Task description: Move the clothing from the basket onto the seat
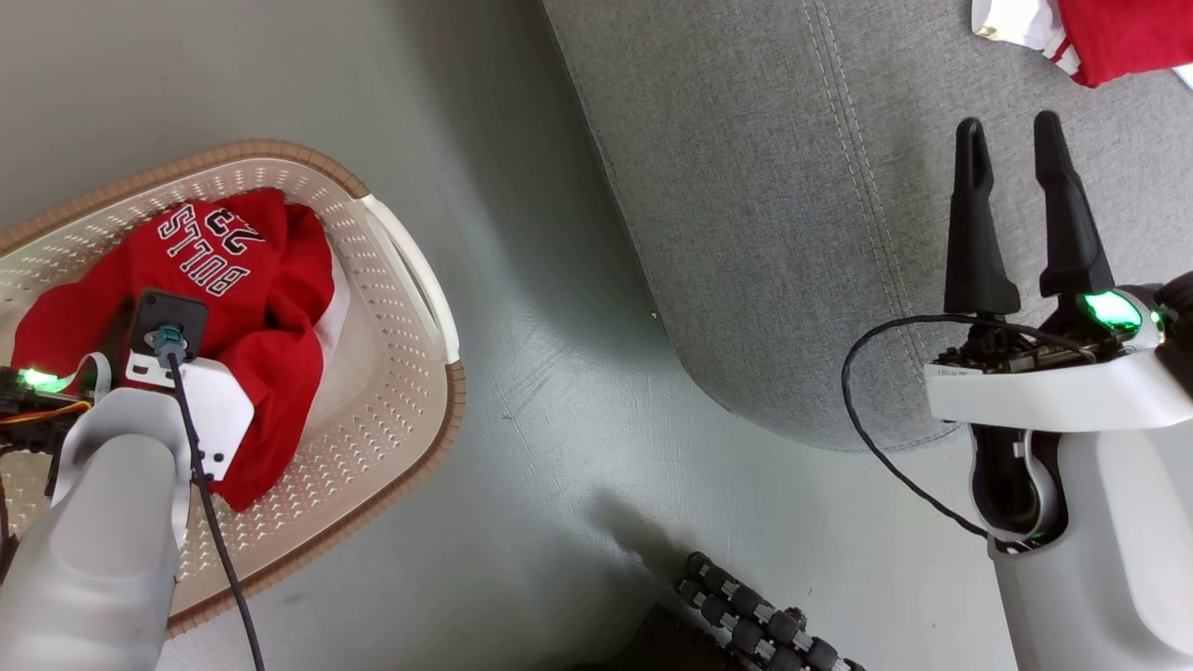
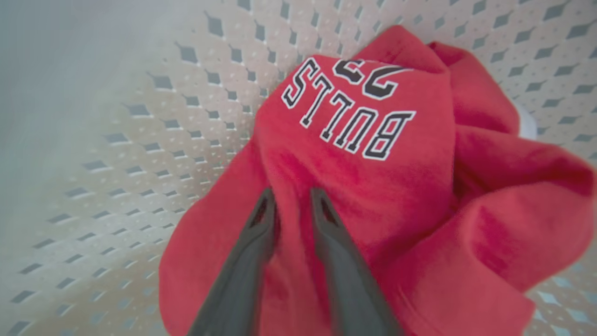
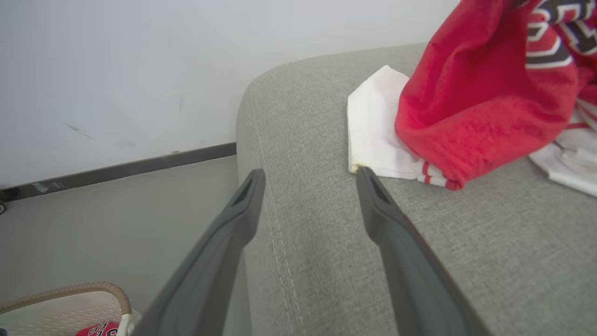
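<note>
A red "BULLS" jersey (image 1: 252,270) lies crumpled in the cream basket (image 1: 396,391). My left arm reaches down into the basket from above. In the left wrist view my left gripper (image 2: 294,196) is pressed into the jersey (image 2: 373,177), its fingers close together with a ridge of red fabric pinched between them. My right gripper (image 1: 1011,130) stands open over the grey seat (image 1: 792,233), nothing between its fingers. More red and white clothing (image 1: 1109,37) lies on the seat beyond the right gripper (image 3: 310,175), a short way from its tips.
Grey floor (image 1: 559,419) separates the basket from the seat's rounded corner. A black ribbed part (image 1: 755,615) shows at the bottom edge. A white wall with a dark baseboard (image 3: 116,168) runs behind the seat (image 3: 326,261). The basket's perforated wall (image 2: 140,140) is close around the left gripper.
</note>
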Available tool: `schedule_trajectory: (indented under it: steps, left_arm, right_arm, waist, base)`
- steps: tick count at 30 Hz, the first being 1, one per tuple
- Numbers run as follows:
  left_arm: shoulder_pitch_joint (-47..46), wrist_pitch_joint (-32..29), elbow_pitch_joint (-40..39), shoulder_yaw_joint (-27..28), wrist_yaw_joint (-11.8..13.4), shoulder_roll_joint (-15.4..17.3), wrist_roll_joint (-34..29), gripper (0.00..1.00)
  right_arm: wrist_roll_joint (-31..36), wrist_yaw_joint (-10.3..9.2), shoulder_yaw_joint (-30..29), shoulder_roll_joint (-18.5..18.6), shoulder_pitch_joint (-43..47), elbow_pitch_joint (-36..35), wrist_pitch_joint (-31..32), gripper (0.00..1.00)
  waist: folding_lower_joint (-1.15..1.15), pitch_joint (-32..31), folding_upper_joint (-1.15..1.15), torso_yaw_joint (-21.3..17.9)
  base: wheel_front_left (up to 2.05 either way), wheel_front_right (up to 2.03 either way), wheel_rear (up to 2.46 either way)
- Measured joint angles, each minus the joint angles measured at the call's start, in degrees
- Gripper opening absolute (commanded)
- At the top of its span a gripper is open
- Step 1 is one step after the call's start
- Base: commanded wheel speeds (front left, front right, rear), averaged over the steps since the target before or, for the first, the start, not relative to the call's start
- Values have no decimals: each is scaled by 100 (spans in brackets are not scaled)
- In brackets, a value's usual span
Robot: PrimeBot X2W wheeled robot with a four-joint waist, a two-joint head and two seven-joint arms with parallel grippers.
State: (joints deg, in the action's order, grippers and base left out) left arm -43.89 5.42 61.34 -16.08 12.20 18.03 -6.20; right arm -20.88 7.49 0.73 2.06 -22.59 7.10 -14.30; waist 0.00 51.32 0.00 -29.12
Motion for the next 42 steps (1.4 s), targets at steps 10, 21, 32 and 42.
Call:
schedule_trajectory:
  steps: [10,21,32,42]
  left_arm:
    - [-12,25,62,-42,-1,-55,0,0]
    - [-108,326,20,-32,-7,-218,63,0]
    - [-104,472,-35,-189,-68,-227,35,0]
    - [-98,477,-103,-370,-198,-360,-13,0]
  right_arm:
    - [1,0,-44,-1,-5,-11,-15,100]
    - [1,0,-88,-1,-11,-10,-15,100]
    - [10,0,-210,0,-10,-5,-15,100]
    - [21,0,-246,0,-9,1,-15,100]
  waist:
    - [0,-29,0,43]
    - [0,-134,0,200]
    - [0,-260,0,365]
    - [0,-369,0,496]
  base:
    - [0,0,0]
    - [0,0,0]
    - [0,0,0]
    - [0,0,0]
